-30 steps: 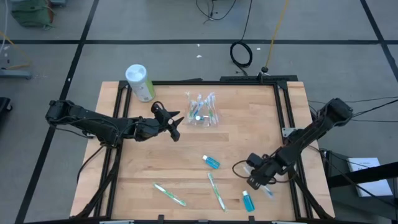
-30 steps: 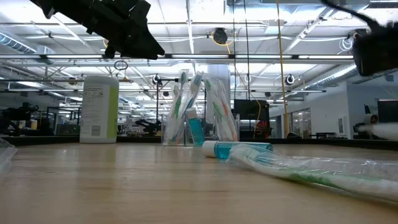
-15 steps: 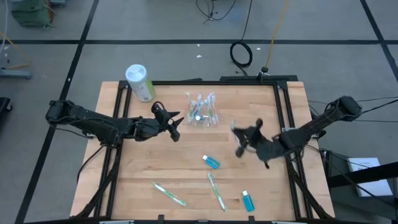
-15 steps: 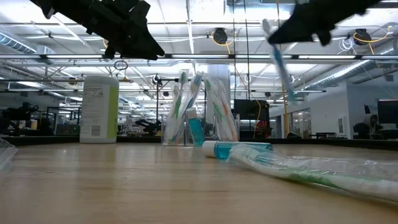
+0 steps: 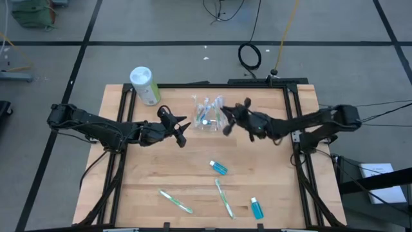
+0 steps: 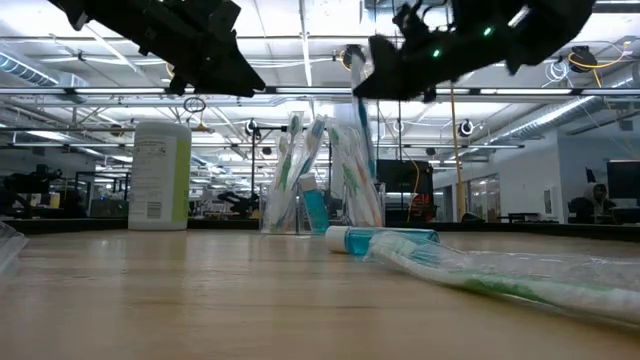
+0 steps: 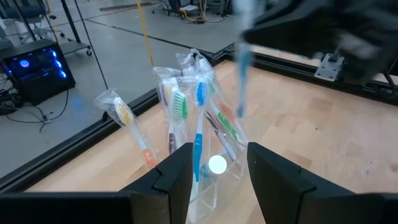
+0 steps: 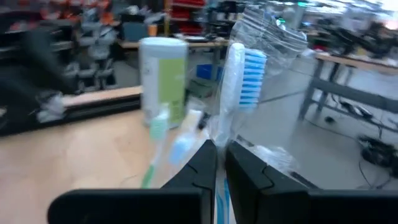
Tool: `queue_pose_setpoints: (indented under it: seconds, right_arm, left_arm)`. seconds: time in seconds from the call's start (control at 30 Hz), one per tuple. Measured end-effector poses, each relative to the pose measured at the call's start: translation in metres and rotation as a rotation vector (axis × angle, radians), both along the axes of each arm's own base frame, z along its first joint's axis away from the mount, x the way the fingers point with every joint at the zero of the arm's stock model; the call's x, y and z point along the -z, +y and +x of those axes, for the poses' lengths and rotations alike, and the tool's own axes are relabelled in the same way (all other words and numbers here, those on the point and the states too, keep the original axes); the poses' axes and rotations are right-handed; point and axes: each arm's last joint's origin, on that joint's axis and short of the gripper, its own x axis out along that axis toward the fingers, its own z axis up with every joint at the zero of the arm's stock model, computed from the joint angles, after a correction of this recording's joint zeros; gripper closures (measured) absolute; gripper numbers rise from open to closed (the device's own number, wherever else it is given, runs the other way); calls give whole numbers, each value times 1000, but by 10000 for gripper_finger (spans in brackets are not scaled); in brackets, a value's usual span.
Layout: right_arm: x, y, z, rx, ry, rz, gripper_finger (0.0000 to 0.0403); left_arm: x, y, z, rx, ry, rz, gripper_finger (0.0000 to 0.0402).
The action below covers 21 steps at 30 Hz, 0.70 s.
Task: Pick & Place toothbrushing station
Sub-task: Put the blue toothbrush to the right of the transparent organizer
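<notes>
Right gripper clamps a wrapped toothbrush upright, just above the station at table back-centre, probably for a vertical drop-in. Left gripper hangs open beside it, idle.

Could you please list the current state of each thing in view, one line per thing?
Toothbrushing station: upright on the table, holding several wrapped brushes.
Right tool: shut on a wrapped blue toothbrush, hanging beside the station.
Left tool: open, empty, facing the station.
Green canister: upright, lid on.
Blue tubes: lying flat.
Loose wrapped toothbrushes: lying flat.
</notes>
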Motion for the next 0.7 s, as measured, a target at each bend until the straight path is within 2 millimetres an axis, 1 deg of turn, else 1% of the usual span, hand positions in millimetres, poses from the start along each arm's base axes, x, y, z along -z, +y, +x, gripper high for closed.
queue_pose_setpoints:
  seconds: [0.07,0.13,0.2,0.33,0.5,0.63,0.7]
  right_arm:
    - [10,-11,5,9,-20,35,388]
    - [22,-17,10,-27,-9,90,388]
    - [33,-19,13,-46,20,138,388]
    - [50,-18,17,-3,42,184,388]
    - [60,-18,19,16,73,207,386]
    - [59,-18,18,17,80,204,378]
    - [54,-18,17,16,70,203,372]
  left_arm:
    - [0,0,0,0,0,0,243]
    - [0,0,0,0,0,0,243]
    - [0,0,0,-1,-3,-5,243]
    - [0,0,0,-7,-15,-23,243]
    - [0,0,0,-10,-21,-31,243]
    - [1,-1,0,-9,-29,-49,243]
    - [3,-3,1,-14,-35,-73,243]
